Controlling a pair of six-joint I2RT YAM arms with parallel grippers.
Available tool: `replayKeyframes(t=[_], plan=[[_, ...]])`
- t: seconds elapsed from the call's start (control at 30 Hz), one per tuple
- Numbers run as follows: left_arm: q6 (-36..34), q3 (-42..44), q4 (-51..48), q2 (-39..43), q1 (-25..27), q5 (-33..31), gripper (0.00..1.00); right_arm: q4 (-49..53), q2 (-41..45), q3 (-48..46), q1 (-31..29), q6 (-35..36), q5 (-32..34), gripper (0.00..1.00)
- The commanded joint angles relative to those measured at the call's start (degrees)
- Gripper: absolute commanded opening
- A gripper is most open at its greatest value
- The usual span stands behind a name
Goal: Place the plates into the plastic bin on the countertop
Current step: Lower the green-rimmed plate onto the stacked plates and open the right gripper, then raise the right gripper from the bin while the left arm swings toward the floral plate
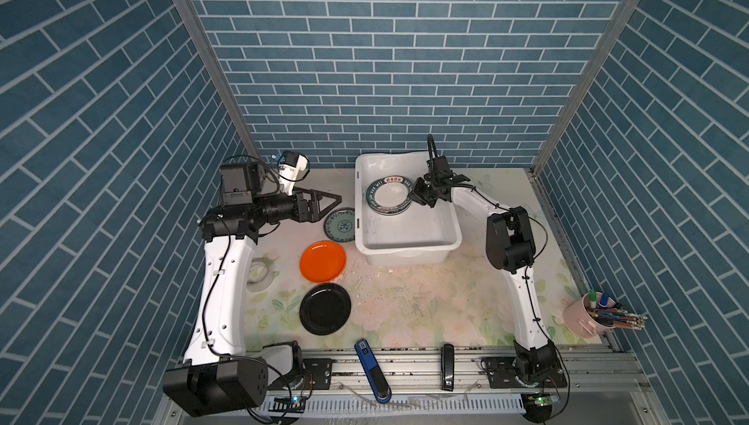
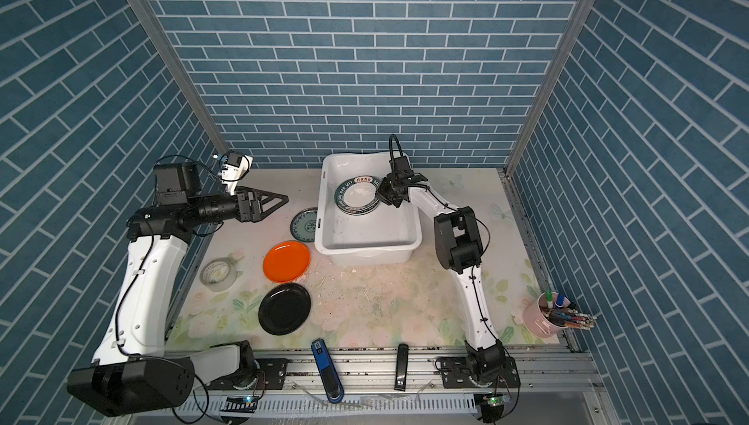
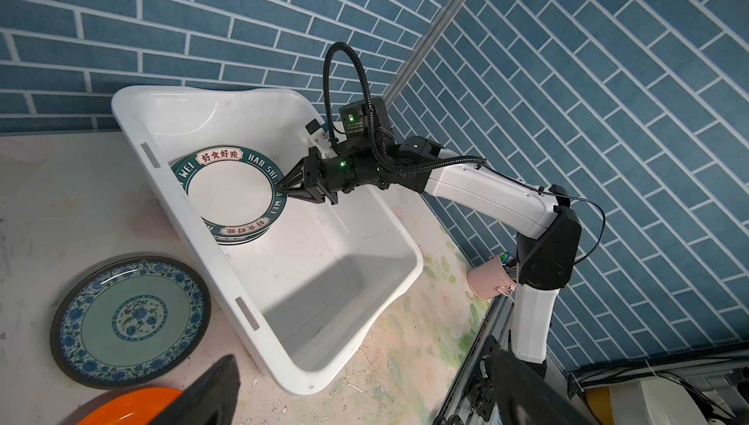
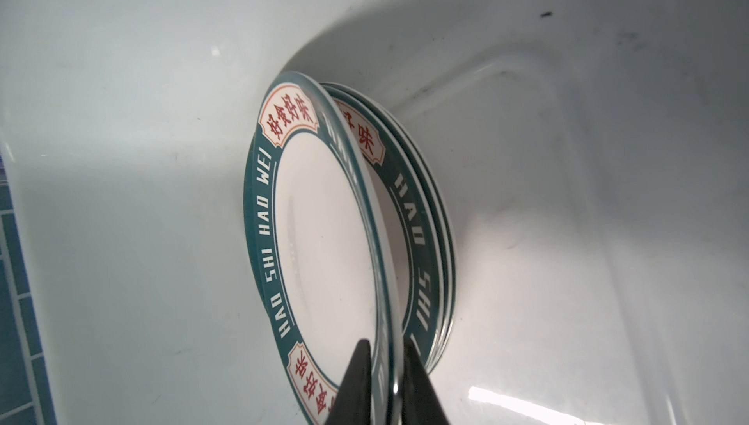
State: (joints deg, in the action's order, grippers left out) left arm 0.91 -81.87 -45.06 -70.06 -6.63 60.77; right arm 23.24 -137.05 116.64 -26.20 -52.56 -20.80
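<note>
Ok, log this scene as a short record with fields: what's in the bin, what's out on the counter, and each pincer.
bin contents: upper lettered plate tilted on lower lettered plate in the plastic bin; more rims beneath, count unclear
outside bin, on countertop: teal patterned plate beside the bin, orange plate, black plate
right pincer: inside the bin, straddling the upper lettered plate's rim; grip unclear
left pincer: open, empty, above the countertop near the teal patterned plate
</note>
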Motion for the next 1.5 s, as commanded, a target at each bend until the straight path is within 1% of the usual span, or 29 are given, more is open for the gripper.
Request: replayKeyframes(t=[0.0, 0.2, 0.5, 1.2, 1.37, 1.47], plan=[[-0.13, 0.26, 0.62, 0.97, -0.22, 1.01, 0.98, -0.13, -0.61, 1.75, -0.26, -1.32, -0.38, 0.19], [-0.15, 0.31, 0.83, 0.89, -0.22, 1.01, 0.98, 0.16, -0.62, 1.40, -0.22, -0.97, -0.08, 0.26], [-0.18, 0.40, 0.66, 1.16, -0.17, 1.11, 0.98, 0.70, -0.64, 1.43, -0.26, -0.81, 0.40, 0.31], [-0.12, 0.78, 0.78, 1.34, -0.22, 1.29, 0.99, 2.51, -0.54, 2.62, -0.25, -0.09, 0.85, 0.34], [-0.14, 1.01, 0.09, 1.41, -0.22, -0.10, 0.99, 2.77, 0.23, 3.93, -0.25, 0.51, 0.58, 0.34], [-0.13, 1.94, -0.12, 1.31, -0.22, -2.54, 1.00, 2.79, 1.62, 4.49, -0.25, 1.26, 0.25, 0.33]])
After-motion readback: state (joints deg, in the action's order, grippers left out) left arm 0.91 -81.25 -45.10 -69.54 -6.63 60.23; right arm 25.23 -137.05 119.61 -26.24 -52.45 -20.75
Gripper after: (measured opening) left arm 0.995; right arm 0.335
